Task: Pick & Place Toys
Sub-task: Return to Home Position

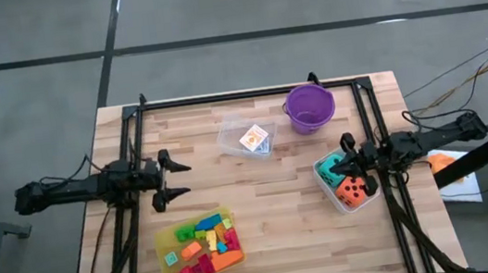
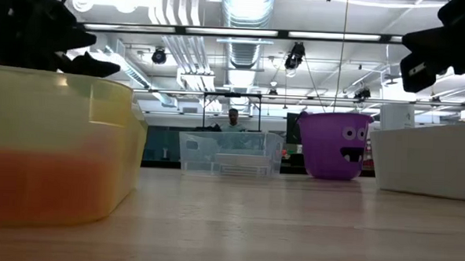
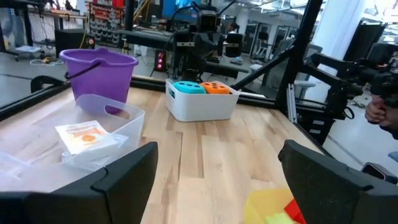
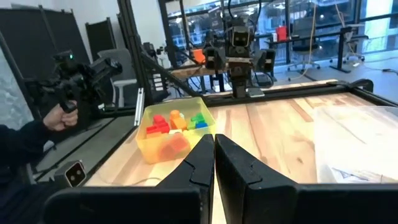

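Yellow bin [image 1: 162,258] at 7 o'clock holds the bricks [image 1: 206,242], and the white bin [image 3: 199,107] at 3 holds the dice [image 3: 188,88]. We judge sorting done, so both arms are parked empty: left gripper [image 1: 182,179] at 9 with fingers spread, right gripper [image 4: 214,140] at 3 with fingers pressed together.

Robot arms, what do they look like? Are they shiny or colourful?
No, both are dark, almost black. The left arm and the right arm are long, thin and jointed, with thin black cables looping beside them. Each ends in two chunky matte black fingers with angled tips. No markings show.
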Available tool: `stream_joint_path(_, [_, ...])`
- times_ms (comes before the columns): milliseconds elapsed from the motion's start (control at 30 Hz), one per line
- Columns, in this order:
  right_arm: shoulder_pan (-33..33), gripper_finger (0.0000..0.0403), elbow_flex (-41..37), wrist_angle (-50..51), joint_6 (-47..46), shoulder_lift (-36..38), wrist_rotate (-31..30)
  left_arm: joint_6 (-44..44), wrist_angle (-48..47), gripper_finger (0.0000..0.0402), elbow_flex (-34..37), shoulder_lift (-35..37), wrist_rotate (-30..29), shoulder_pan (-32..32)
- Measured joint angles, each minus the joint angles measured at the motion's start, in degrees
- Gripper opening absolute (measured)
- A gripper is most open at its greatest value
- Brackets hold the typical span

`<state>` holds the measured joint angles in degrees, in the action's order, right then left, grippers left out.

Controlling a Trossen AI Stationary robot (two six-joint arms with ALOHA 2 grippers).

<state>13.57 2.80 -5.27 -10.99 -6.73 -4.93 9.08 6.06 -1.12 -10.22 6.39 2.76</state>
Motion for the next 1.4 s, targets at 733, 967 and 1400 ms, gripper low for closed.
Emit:
stream_joint_path(733, [0.0, 0.0012, -2.3, 3.3, -1.9, 4.0, -4.1, -4.3, -4.0, 0.0335, 1.0, 1.0, -0.4, 0.0])
stream_joint_path(967, [0.0, 0.0012, -2.3, 3.3, -1.9, 4.0, -4.1, -4.3, -4.0, 0.0335, 1.0, 1.0, -0.4, 0.0])
stream_joint_path(1400, [0.0, 0.0012, -2.3, 3.3, -1.9, 4.0, -4.1, -4.3, -4.0, 0.0335, 1.0, 1.0, -0.4, 0.0])
